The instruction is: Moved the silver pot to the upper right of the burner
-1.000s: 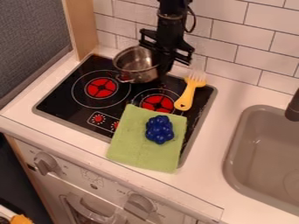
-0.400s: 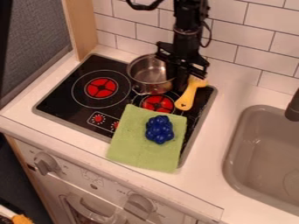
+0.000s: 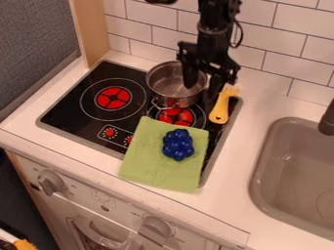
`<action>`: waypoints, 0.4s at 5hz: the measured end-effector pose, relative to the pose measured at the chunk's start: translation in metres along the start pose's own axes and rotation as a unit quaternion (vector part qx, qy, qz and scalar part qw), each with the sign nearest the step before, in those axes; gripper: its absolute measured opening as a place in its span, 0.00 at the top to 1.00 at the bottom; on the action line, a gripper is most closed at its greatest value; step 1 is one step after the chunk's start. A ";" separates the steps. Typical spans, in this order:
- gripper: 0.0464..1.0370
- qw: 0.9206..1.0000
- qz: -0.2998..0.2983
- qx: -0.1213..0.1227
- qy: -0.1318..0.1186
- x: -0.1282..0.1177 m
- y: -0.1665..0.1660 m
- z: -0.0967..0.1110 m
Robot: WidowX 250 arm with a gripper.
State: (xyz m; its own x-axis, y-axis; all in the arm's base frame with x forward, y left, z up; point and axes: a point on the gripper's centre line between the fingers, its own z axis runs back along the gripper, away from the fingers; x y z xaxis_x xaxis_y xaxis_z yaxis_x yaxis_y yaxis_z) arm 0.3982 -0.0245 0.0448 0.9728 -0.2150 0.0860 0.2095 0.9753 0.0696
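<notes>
A silver pot [image 3: 166,89] sits on the far part of the black stovetop [image 3: 68,105]; the gripper's [image 3: 199,96] spread fingers straddle its right rim.

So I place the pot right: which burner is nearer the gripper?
The burner beside the yellow utensil, partly hidden by the pot; the other burner shows its whole ring.

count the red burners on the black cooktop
2. One burner is on the cooktop's left side; the other lies between the silver pot and the green cloth, partly covered. Another could be hidden under the cloth.
</notes>
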 end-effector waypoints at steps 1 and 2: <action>0.03 1.000 0.004 -0.008 -0.022 -0.005 -0.003 0.011; 0.03 0.999 0.008 -0.025 -0.042 -0.008 -0.010 0.016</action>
